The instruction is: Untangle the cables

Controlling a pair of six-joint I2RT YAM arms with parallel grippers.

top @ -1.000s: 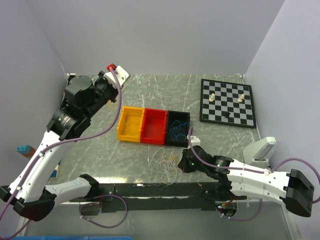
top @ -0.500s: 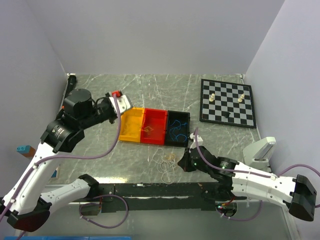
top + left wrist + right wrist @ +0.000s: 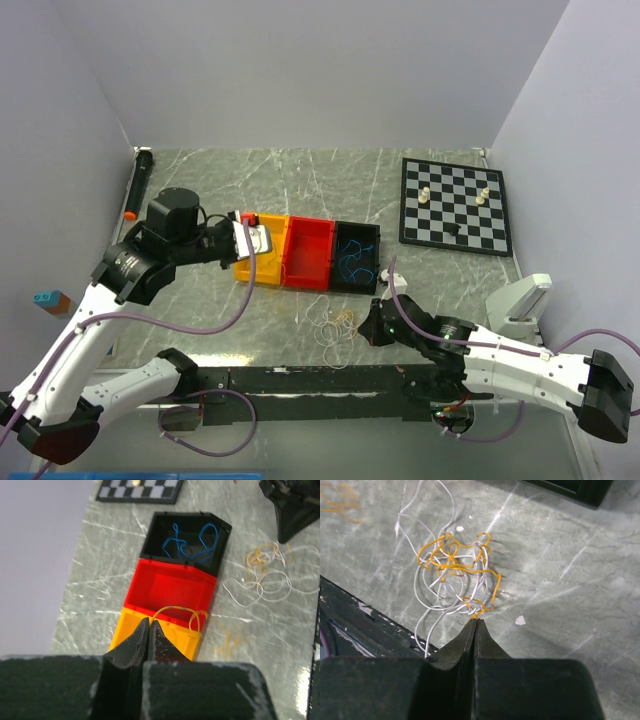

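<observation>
My left gripper is shut on a thin yellow cable that arcs from its tips over the wall between the yellow bin and the red bin. In the top view it hangs over the yellow bin. A blue cable lies in the black bin. On the table, yellow and white cables form a tangle. My right gripper is shut on a yellow strand at the tangle's near edge, to the right of the tangle in the top view.
A chessboard with a few pieces lies at the back right. A black marker with an orange tip rests along the left wall. A black rail runs along the table's near edge.
The left arm has swung from the back left corner forward and right to the yellow bin, gripper staying shut. The right gripper has stayed by the tangle, barely shifting.
</observation>
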